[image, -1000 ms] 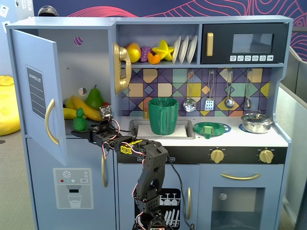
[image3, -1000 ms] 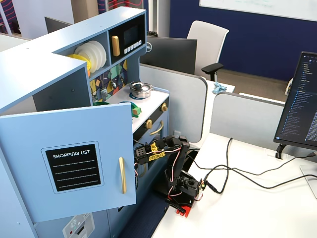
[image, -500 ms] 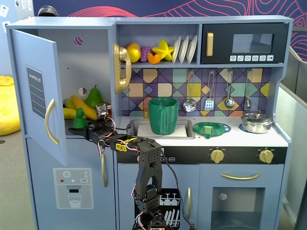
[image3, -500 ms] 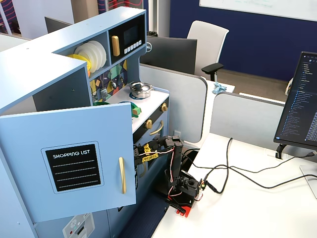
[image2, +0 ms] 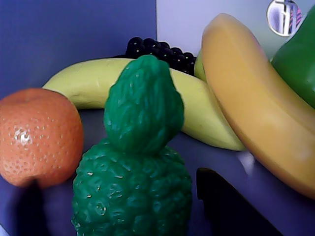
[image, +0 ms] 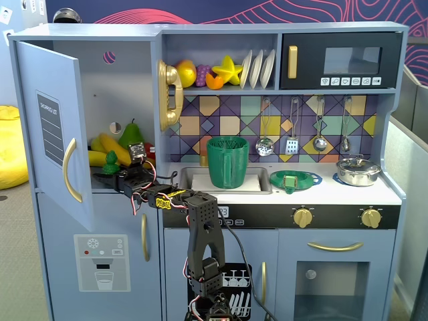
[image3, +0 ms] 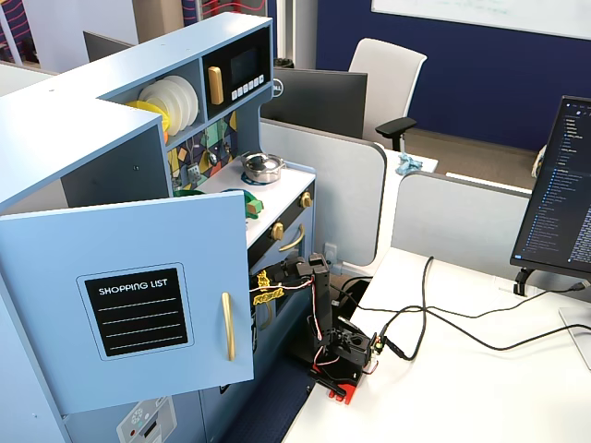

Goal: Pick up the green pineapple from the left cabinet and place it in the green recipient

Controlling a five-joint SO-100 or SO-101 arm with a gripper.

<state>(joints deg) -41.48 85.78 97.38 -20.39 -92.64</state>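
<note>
The green pineapple (image2: 135, 187) stands upright on the shelf of the left cabinet (image: 50, 100), whose door (image3: 138, 295) is swung open. In a fixed view only the top of the pineapple (image: 111, 158) shows above my gripper (image: 107, 176). My gripper (image2: 118, 179) is open inside the cabinet. One dark finger (image2: 29, 211) is left of the pineapple and the other finger (image2: 231, 206) is right of it, each with a gap. The green recipient (image: 227, 162) stands upright in the sink, to the right of the cabinet. In the side fixed view the door hides the gripper.
An orange (image2: 37, 135) sits close on the pineapple's left. Two bananas (image2: 256, 108), dark grapes (image2: 157, 49) and a green pear (image: 132, 136) lie behind it. A flat green strainer (image: 294, 179) and a steel pot (image: 358, 170) rest on the counter.
The arm has reached further left into the cabinet. The gripper now sits round the pineapple's lower body, covering more of it in the front fixed view.
</note>
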